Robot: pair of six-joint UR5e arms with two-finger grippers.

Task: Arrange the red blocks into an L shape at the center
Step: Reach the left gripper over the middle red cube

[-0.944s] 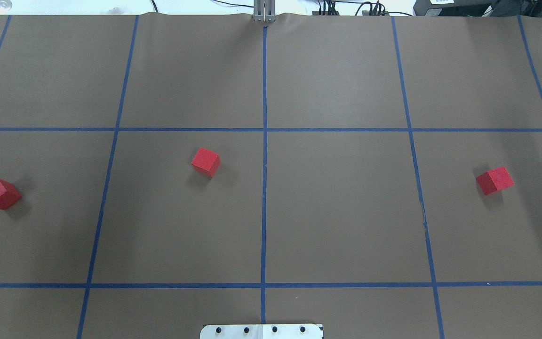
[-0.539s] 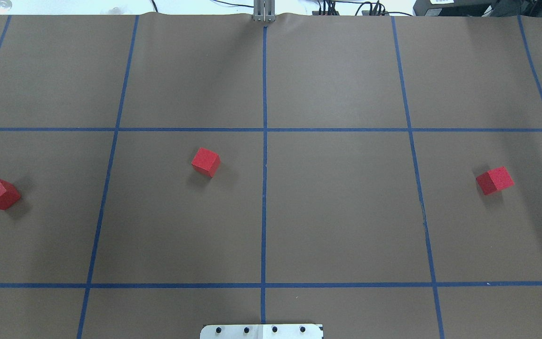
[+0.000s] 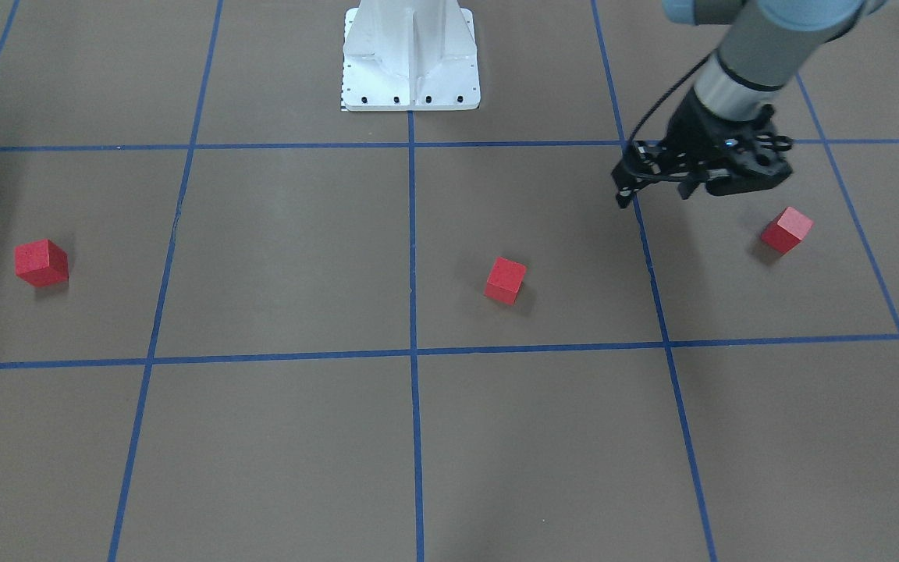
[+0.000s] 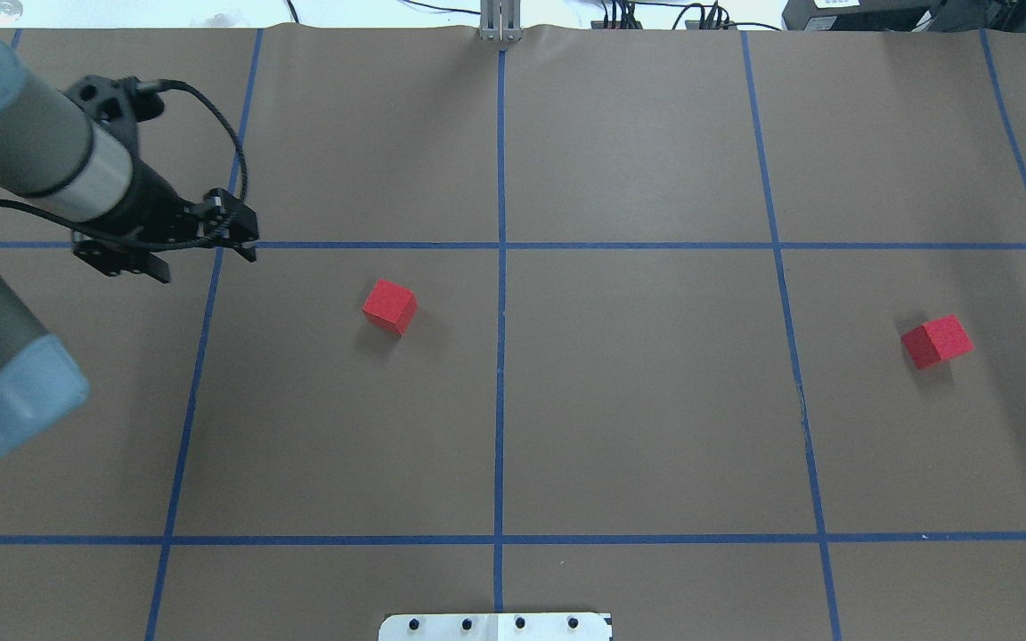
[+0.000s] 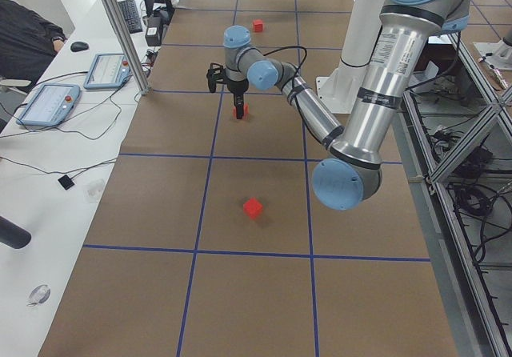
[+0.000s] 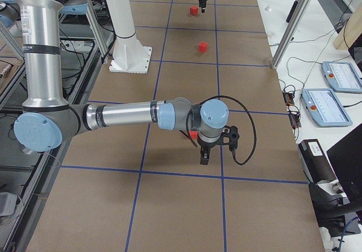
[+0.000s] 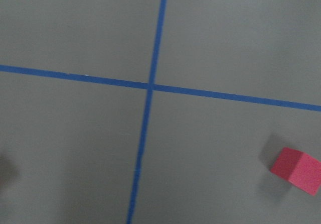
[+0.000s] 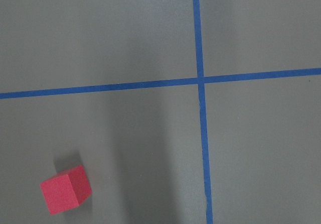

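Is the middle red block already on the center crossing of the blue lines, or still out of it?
Out. The middle red block sits inside a grid square, beside the middle blue line, touching no line.

On your table (image 4: 655,427), the middle block (image 4: 389,306) sits near the center (image 4: 501,245), on its left. The left block (image 3: 786,229) and right block (image 4: 937,341) lie far out on each side.
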